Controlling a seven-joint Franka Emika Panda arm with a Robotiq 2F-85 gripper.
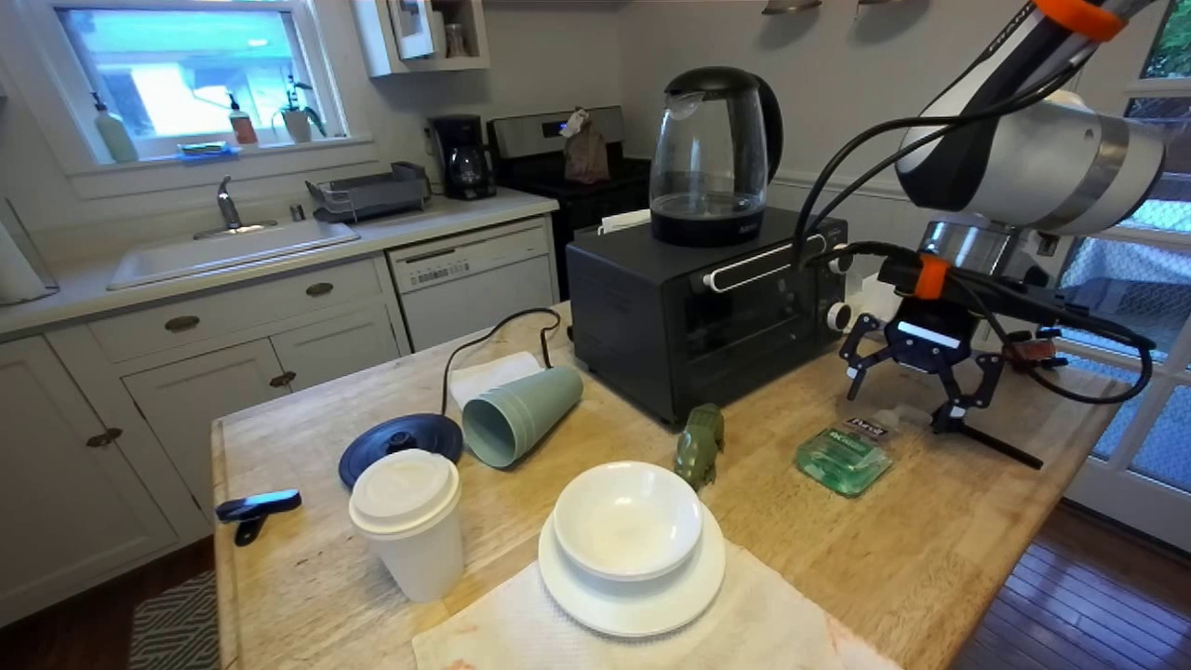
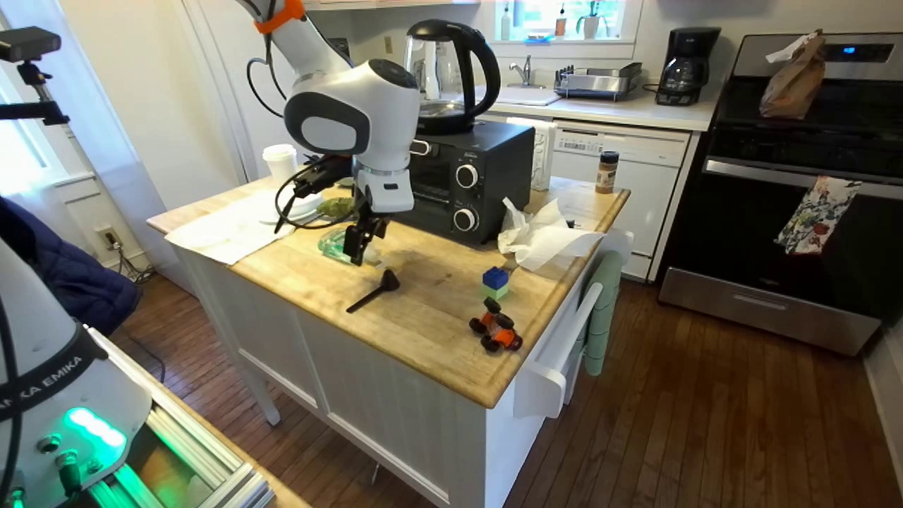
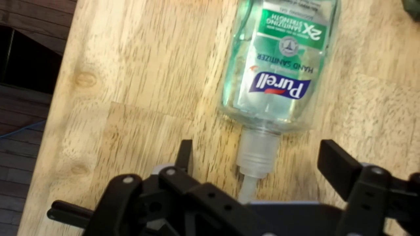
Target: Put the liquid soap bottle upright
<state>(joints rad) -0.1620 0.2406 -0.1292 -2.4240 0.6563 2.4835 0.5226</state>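
The hand sanitizer bottle [image 1: 842, 462], translucent green with a pale white pump top, lies on its side on the wooden table. It also shows in an exterior view [image 2: 333, 245], partly behind the gripper. In the wrist view the bottle [image 3: 279, 65] lies label up, with its pump end towards my gripper and its base cut off by the top edge. My gripper [image 3: 257, 147] is open and empty, its fingers apart on either side of the pump neck and not touching it. In both exterior views the gripper [image 1: 900, 407] [image 2: 358, 255] points down, above the table at the pump end.
A black toaster oven [image 1: 628, 321] with a glass kettle [image 1: 707, 158] stands behind the bottle. A dark green object [image 1: 700, 447] and white plates [image 1: 633, 609] lie beside it. A black utensil [image 2: 377, 289], blocks [image 2: 495, 281] and a toy car [image 2: 496, 328] lie near the table edge.
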